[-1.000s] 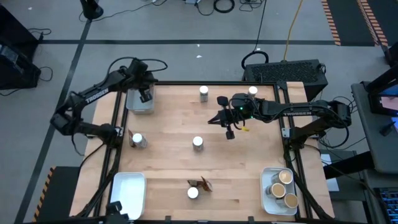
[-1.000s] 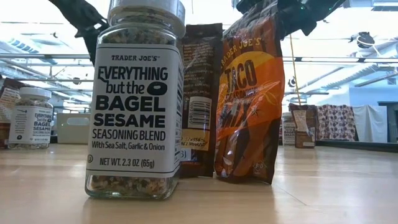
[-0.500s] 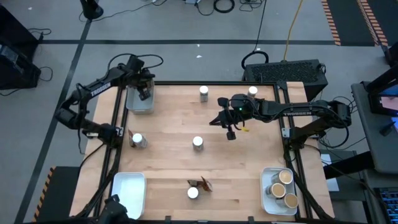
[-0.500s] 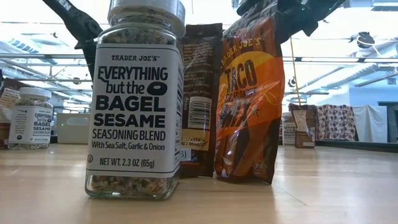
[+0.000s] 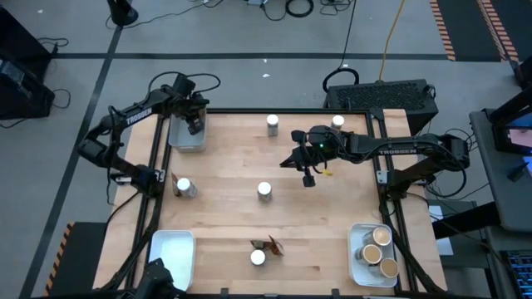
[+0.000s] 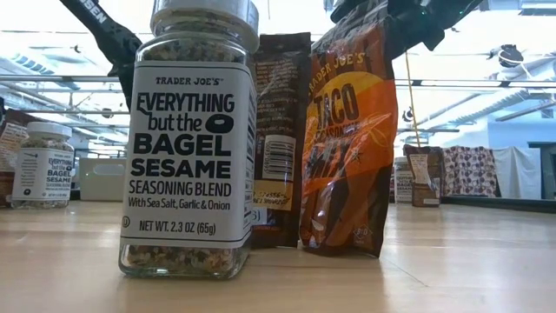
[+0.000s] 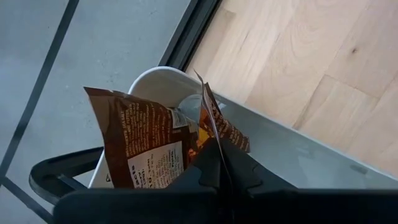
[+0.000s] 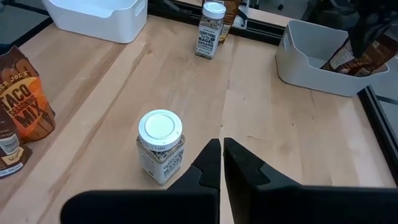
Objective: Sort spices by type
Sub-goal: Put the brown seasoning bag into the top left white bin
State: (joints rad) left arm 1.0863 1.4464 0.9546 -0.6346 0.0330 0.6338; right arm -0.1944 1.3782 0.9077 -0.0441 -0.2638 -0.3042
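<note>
The left tool (image 5: 194, 124) is held over the grey tray (image 5: 178, 141) at the far left corner, its fingers closed on a brown sachet (image 7: 146, 146) whose lower part is already inside the tray. The right tool (image 5: 307, 176) hovers over the middle of the tabletop (image 5: 332, 216), fingers closed on nothing, with a white-lidded jar (image 8: 160, 147) standing just ahead of it.

The sorting is judged partly done. Three tan-lidded jars (image 5: 376, 249) already sit in the tray (image 5: 356, 264) at the near right corner. The white tray (image 5: 170, 253) at the near left looks empty. Still loose on the tabletop are white-lidded jars at the far edge (image 5: 272, 124), the far right (image 5: 337, 122), the left edge (image 5: 184, 188) and the near edge (image 5: 258, 257), and two sachets (image 6: 343, 139) beside that last jar. The held sachet is not yet released.
</note>
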